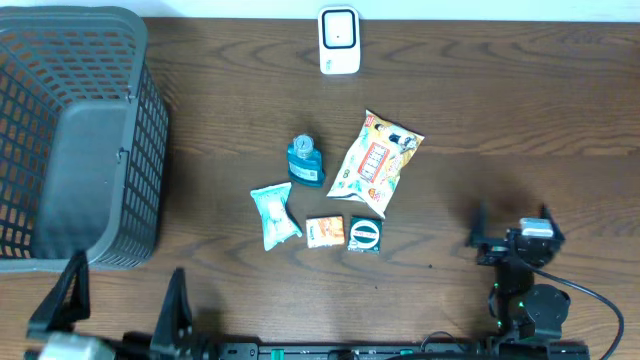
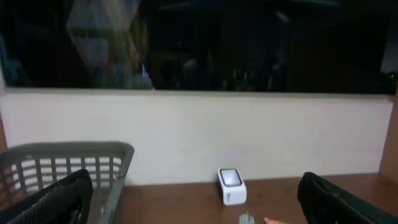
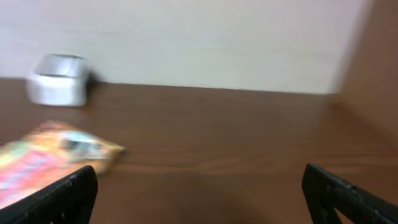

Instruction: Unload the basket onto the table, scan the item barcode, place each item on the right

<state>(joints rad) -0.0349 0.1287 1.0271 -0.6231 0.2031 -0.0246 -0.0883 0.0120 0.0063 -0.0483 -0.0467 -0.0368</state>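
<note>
Several small items lie mid-table: an orange-and-white snack bag (image 1: pixel 378 162), a blue bottle (image 1: pixel 305 162), a light blue packet (image 1: pixel 274 214), a small orange pack (image 1: pixel 325 231) and a dark green pack (image 1: pixel 365 235). A white scanner (image 1: pixel 339 40) stands at the far edge, also visible in the left wrist view (image 2: pixel 231 185) and the right wrist view (image 3: pixel 59 79). My left gripper (image 1: pixel 118 300) hangs open at the near left with nothing between its jaws (image 2: pixel 199 208). My right gripper (image 1: pixel 512 228) is open at the near right, empty (image 3: pixel 205 199), the snack bag (image 3: pixel 50 158) ahead to its left.
A large grey plastic basket (image 1: pixel 70 130) fills the far left of the table, and its rim (image 2: pixel 62 152) shows in the left wrist view. A pale wall runs behind the table's far edge.
</note>
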